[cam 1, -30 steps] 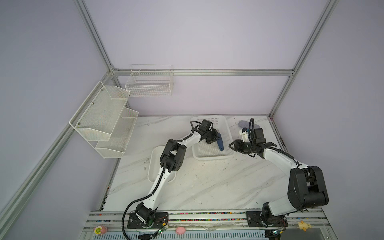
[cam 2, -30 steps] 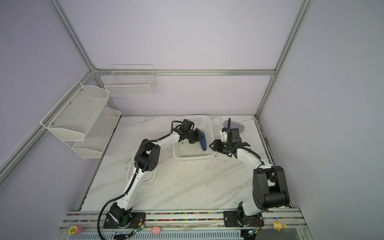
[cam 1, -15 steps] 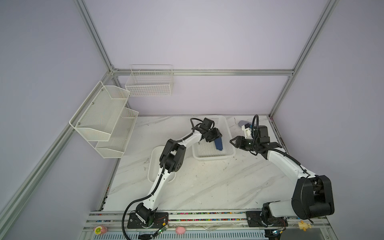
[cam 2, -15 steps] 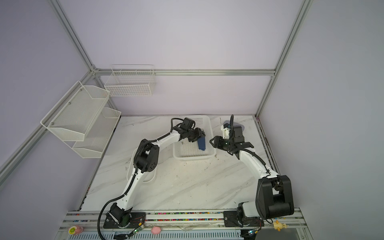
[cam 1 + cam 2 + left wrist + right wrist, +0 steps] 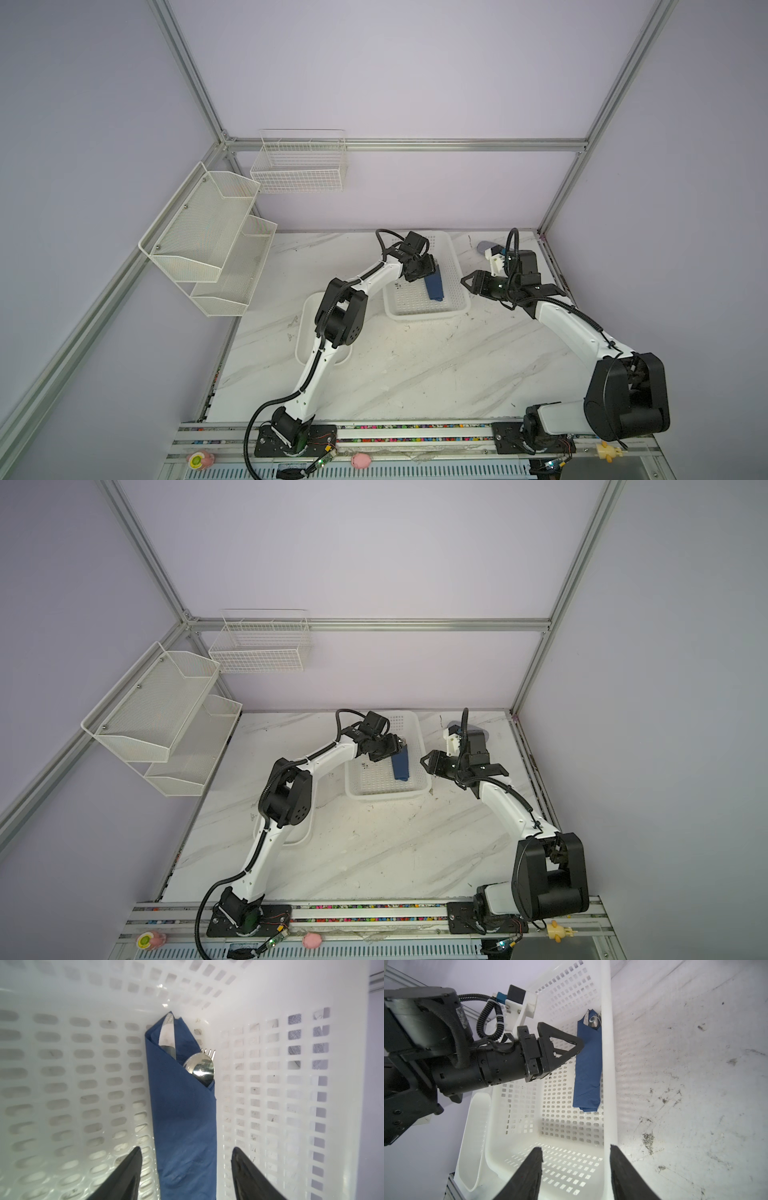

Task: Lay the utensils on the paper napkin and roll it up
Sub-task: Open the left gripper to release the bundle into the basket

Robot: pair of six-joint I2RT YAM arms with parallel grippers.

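Note:
The navy paper napkin [image 5: 434, 286] [image 5: 400, 766] lies rolled up on the floor of the white perforated basket [image 5: 428, 312] [image 5: 386, 794], along its right wall. In the left wrist view the utensils stick out of the far end of the napkin [image 5: 182, 1115]: the knife [image 5: 167, 1032], the spoon [image 5: 200, 1068] and the fork tines [image 5: 208, 1052]. My left gripper [image 5: 432, 266] [image 5: 185, 1148] is open, its fingers either side of the roll's far half without touching it. My right gripper [image 5: 465, 282] [image 5: 575, 1147] is open astride the basket's right rim [image 5: 607, 1064].
A white oblong dish [image 5: 309, 324] [image 5: 475, 1126] sits left of the basket, partly under my left arm. A grey-blue case [image 5: 483, 248] lies at the back right, behind my right wrist. White mesh shelves [image 5: 208, 237] and a wire basket [image 5: 299, 166] hang on the walls.
My left gripper has opened and let go of the rolled napkin, which now rests in the basket. My right arm has shifted slightly and its gripper stays open.

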